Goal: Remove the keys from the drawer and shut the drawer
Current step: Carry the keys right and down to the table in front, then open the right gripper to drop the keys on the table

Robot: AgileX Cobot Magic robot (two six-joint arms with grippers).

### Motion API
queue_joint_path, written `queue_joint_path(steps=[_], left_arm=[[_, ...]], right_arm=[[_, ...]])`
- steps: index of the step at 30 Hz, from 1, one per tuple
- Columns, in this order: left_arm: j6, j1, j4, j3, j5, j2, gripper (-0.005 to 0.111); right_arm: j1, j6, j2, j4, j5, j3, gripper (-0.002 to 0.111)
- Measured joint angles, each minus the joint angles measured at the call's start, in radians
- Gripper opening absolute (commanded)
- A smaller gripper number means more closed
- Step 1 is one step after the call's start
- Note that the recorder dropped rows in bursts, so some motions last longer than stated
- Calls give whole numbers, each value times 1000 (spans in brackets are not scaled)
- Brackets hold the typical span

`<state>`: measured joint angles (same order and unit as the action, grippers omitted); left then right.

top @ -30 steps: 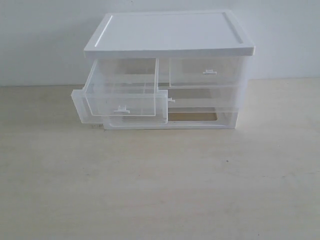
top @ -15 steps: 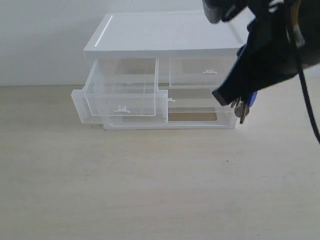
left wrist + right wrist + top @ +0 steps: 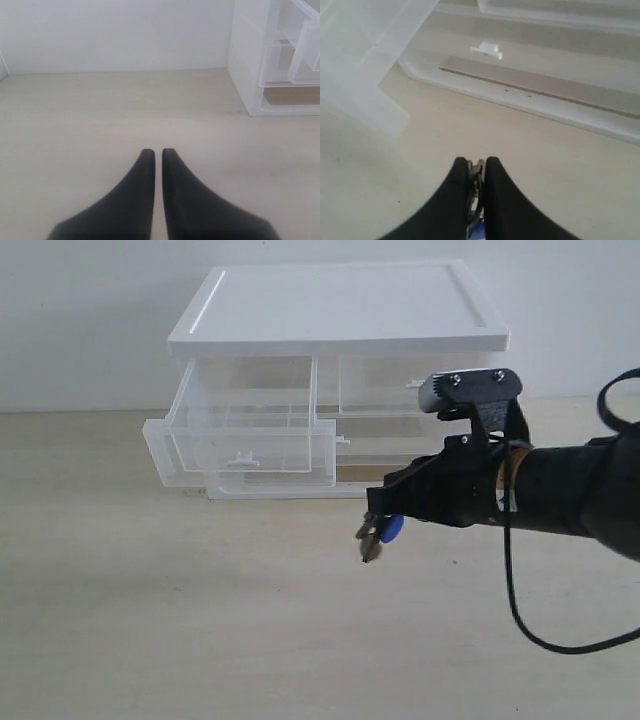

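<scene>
Exterior view gives you the pale wooden table [image 3: 200,640] first, and on it the white-topped organizer [image 3: 340,310], which serves as your landmark. Your right arm [image 3: 560,490] reaches across in front of the organizer, covering the lower part of its right side. The drawer [image 3: 250,435], the clear half-width one on the left of the organizer's top pair, stands pulled well out of the organizer and skewed a little, with its white tab handle facing you; it is not closed. Its twin drawer [image 3: 400,385] sits flush in the organizer beside it. The right gripper [image 3: 375,525] hangs in front of the organizer, just past the open drawer's front corner and above the table. Its fingers are pressed together on the keys [image 3: 368,540], which dangle from the tips outside the drawer and clear of the organizer. The right wrist view shows the grey metal pinched between the two black fingers. The blue fob [image 3: 392,529] hangs with the bunch. The left gripper [image 3: 157,155] appears only in the left wrist view, over bare table, well apart from the organizer's side wall. Its fingers are drawn together with only a thin slit between them, and they hold nothing.
</scene>
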<state>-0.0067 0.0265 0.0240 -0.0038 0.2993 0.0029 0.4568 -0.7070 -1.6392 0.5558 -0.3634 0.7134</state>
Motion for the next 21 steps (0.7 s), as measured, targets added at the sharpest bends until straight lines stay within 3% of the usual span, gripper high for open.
queue_joint_path(steps=[3, 11, 16, 21], left_arm=[[0, 0, 0, 0, 0, 0, 4], [0, 0, 0, 0, 0, 0, 4], [0, 0, 0, 0, 0, 0, 4], [0, 0, 0, 0, 0, 0, 4]], right_arm=[[0, -4, -119, -116, -127, 0, 0], [0, -192, -286, -148, -378, 2, 0], [0, -203, -335, -126, -387, 60, 0], [0, -209, -341, -111, -397, 89, 17]])
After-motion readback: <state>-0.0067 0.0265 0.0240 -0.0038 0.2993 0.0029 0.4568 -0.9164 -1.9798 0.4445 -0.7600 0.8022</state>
